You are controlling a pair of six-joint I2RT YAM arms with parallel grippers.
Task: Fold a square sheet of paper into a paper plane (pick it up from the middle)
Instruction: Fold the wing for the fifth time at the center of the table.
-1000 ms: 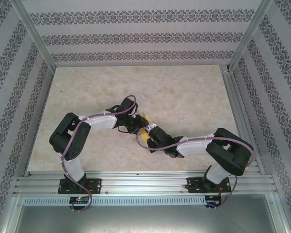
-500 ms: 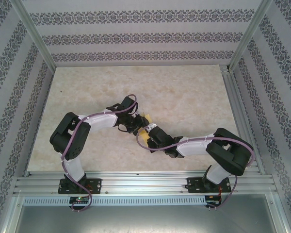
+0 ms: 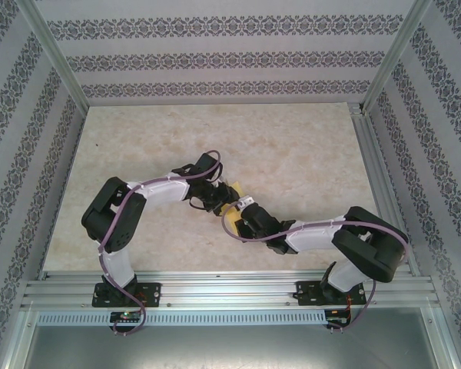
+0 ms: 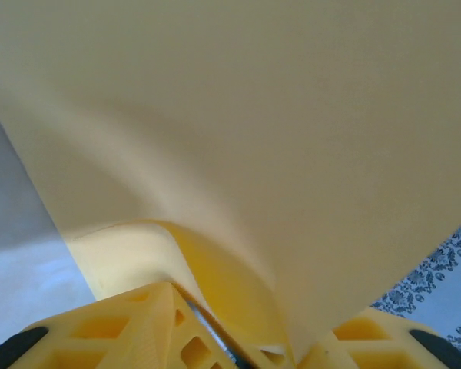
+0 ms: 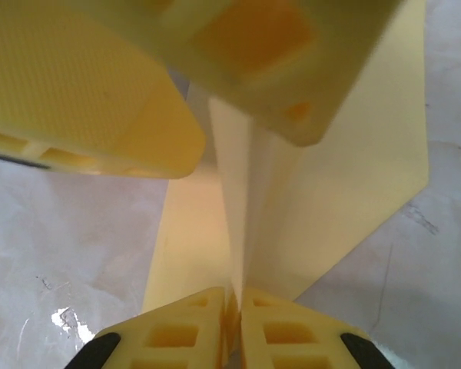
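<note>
Pinching the upright fold of the pale-yellow sheet of paper [image 5: 353, 184], the right gripper [image 5: 234, 296] is almost closed. The left gripper [image 4: 265, 301] straddles the same sheet, jaws partly apart, at mid-table [image 3: 292, 146].

Soft, even light, brightest on the pale counter [image 3: 292, 146], with only faint shadows. In the left wrist view the paper [image 4: 292, 115] shades lighter toward seven o'clock, and its nearest parts are blurred.

pale marbled table [image 3: 292, 146], floral-patterned walls [image 3: 215, 58]
</note>
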